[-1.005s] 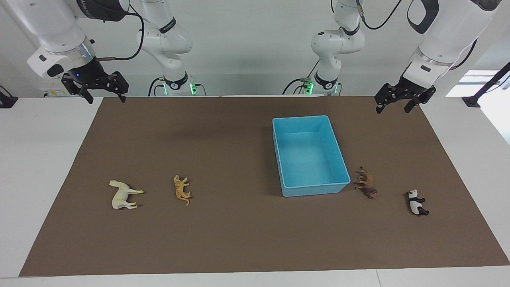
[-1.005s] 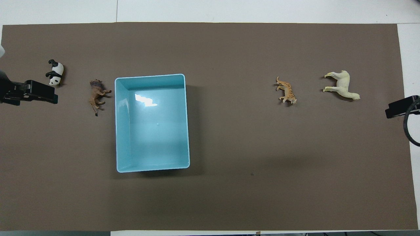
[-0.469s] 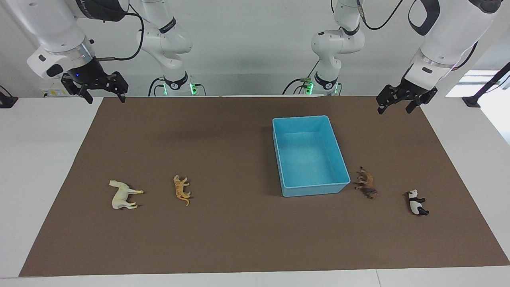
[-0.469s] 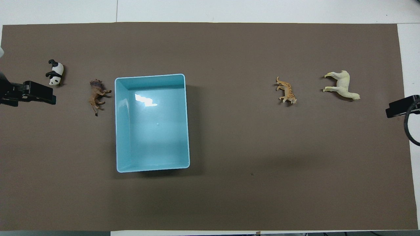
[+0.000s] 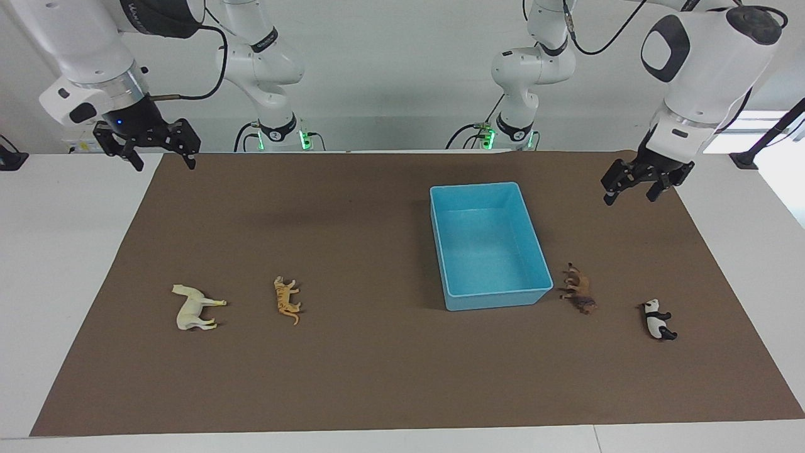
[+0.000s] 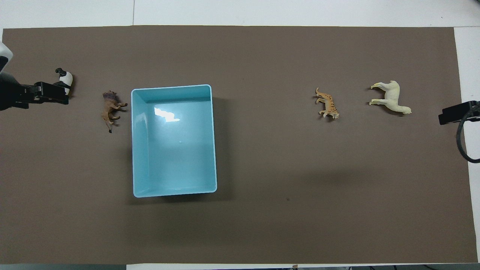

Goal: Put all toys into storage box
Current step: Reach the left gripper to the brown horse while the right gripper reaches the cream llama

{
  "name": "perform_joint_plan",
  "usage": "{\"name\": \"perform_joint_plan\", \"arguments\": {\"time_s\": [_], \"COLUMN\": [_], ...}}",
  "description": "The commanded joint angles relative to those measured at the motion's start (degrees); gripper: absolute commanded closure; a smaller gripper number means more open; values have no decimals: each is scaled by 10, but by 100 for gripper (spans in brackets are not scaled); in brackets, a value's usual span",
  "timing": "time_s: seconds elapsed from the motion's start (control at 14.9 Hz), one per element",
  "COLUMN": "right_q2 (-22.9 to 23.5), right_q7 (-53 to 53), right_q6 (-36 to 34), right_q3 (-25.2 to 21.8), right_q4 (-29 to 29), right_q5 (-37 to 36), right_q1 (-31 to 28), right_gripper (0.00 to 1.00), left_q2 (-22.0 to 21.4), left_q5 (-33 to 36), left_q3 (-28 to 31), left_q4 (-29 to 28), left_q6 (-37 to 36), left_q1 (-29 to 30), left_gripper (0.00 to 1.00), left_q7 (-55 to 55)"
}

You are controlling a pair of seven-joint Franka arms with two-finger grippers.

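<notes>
From the facing view we saw the storage box (image 5: 488, 245), light blue, sitting on the brown mat (image 5: 377, 377) toward the left arm's end of the table, with nothing in it. All four toys lay on their sides on the mat, outside the box and farther from the robots than most of it. The brown animal (image 5: 579, 296) lay just beside the box's corner, and the panda (image 5: 658, 320) lay apart from it, closer to the left arm's end. The tiger (image 5: 287, 299) and the white horse (image 5: 195, 307) lay toward the right arm's end, well apart from the box. Our left gripper (image 5: 631, 194) hung in the air over the mat's edge at its own end, fingers spread and holding nothing. Our right gripper (image 5: 161, 156) hung over the mat's corner at its own end, fingers likewise spread and empty.

From the overhead view we saw the left gripper (image 6: 47, 93) covering part of the panda (image 6: 66, 77), though the facing view showed it raised well above the toy. The brown animal (image 6: 111, 110) lay beside the box (image 6: 173, 194), not touching it so far as we could tell. The tiger (image 6: 327, 105) and the horse (image 6: 390, 98) lay side by side with a gap between them, and only the tip of the right gripper (image 6: 454, 114) showed near the mat's edge
</notes>
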Motion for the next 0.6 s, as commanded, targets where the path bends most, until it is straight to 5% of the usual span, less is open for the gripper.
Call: {"name": "perform_joint_plan", "arguments": {"time_s": [0.0,0.2,0.54], "right_q2": [6,73,155], "right_q7": [3,-19,-48], "right_q6": [93,159,273], "right_q3": [2,2,1], "right_q4": [-62,-62,-63], "right_q5": [4,5,6], "right_q1": [-9,-18,-28], "right_gripper": [0,0,0], "left_q2": [80,145,212], "left_q5": [8,5,4], "left_q3": [-3,-3,-3], "left_q4": [5,5,2], "left_q6": [98,197,261], "left_q1": [11,11,12], "left_gripper": [0,0,0], "left_q7": [7,7,3]}}
